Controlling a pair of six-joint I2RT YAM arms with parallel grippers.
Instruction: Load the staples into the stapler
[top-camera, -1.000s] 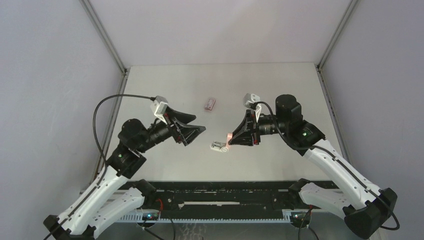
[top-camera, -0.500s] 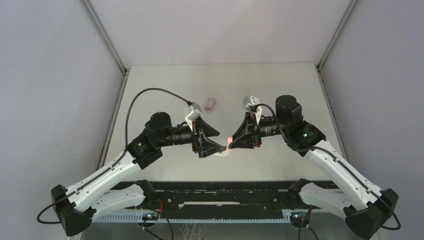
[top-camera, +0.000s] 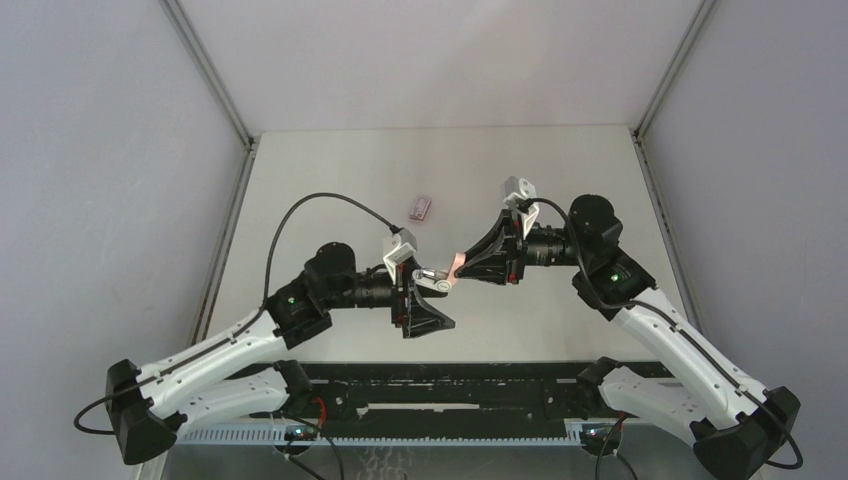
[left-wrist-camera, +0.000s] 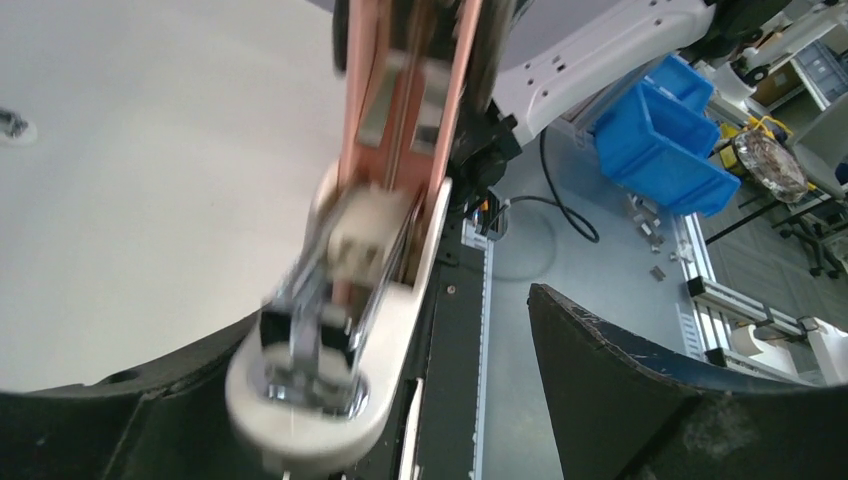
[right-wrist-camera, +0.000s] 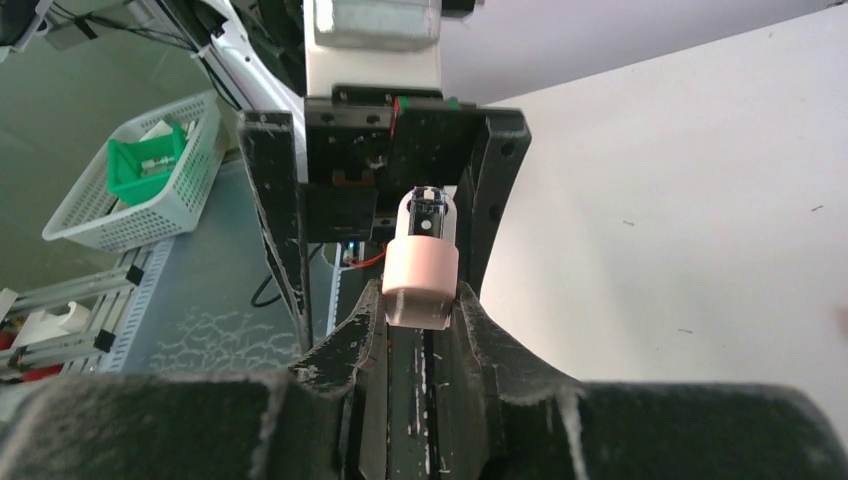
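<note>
Right gripper (top-camera: 462, 266) pinched the pink end of a small stapler (top-camera: 440, 276), fingers (right-wrist-camera: 345, 345) pressed against both sides of the pink body, which was held clear of the table (top-camera: 560, 180) near the centre. Stapler: pink and cream, with its cream end and metal parts pointing toward the left arm; in the left wrist view the stapler (left-wrist-camera: 350, 300) appeared hinged open, pink top raised, the metal channel exposed at the cream base, somewhat blurred. Left gripper (top-camera: 428, 300) spread wide, its fingers (left-wrist-camera: 640, 400) standing apart on either side of the stapler's cream end; whether either finger touched the stapler could not be told. In the right wrist view the left gripper's two black fingers (right-wrist-camera: 275, 210) flanked the far tip of the stapler (right-wrist-camera: 422, 262). Staples: loose strips not visible; small pink-red carton (top-camera: 421, 207) with white label lay flat on the table, beyond the two grippers and well apart from both. Both arms reached inward from the near edge, their wrists facing each other across the stapler. Blue bins (left-wrist-camera: 670, 140) and a white basket (right-wrist-camera: 140, 185) stood off the table.
</note>
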